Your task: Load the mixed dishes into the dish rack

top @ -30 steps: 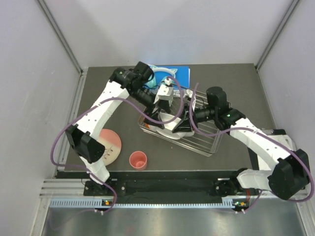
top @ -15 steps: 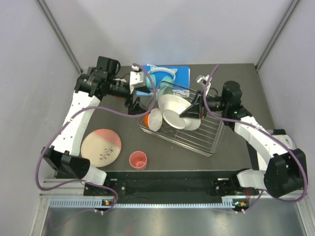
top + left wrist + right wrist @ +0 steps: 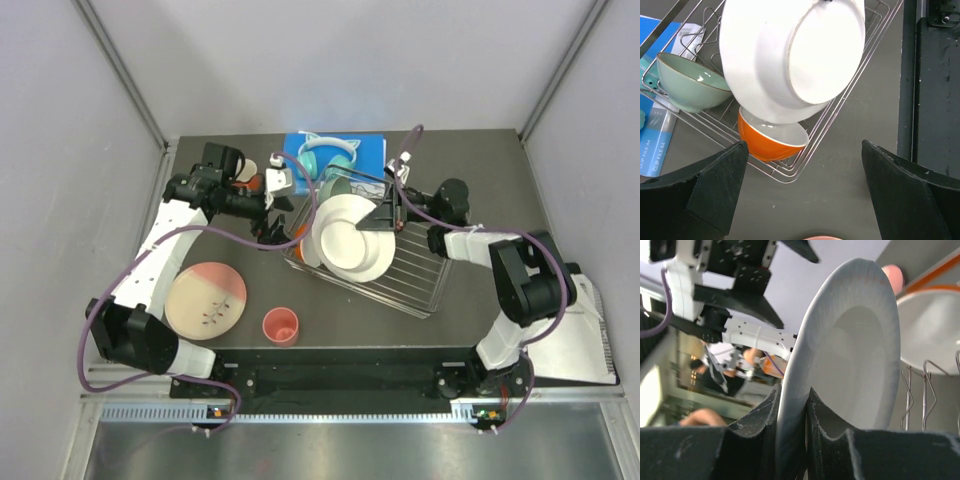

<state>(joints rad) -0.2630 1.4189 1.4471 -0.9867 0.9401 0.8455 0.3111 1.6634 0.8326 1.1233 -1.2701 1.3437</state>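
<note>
The rectangular wire dish rack [image 3: 415, 285] sits in the middle of the overhead view, angled on the dark table [image 3: 480, 180]. A round, deep white plate [image 3: 348, 240] stands on edge in the rack's left half, tilted. In the left wrist view its underside and foot ring fill the upper centre.

The right gripper [image 3: 792, 392] is clamped on this plate. In the right wrist view one black finger presses each face of the rim at the bottom centre.

The left gripper [image 3: 803, 147] hangs just left of the rack. Its two black fingers [image 3: 715, 190] are spread wide apart in the lower corners of the left wrist view, and nothing is between them.

An orange bowl with a white inside [image 3: 772, 137] lies in the rack's left corner, directly below the plate's edge. A mint green bowl [image 3: 690, 82] rests inside the rack at the left of that view, just beside a blue clip file [image 3: 655, 135]. In the overhead view, teal cat-ear headphones [image 3: 328, 152] lie on the clip file at the upper centre.

Two dishes are in full view outside the rack on the table. A large round pink-and-cream plate [image 3: 205, 300] lies flat at the lower left. A coral pink cup [image 3: 281, 325] stands upright near it, below the rack's left corner.
</note>
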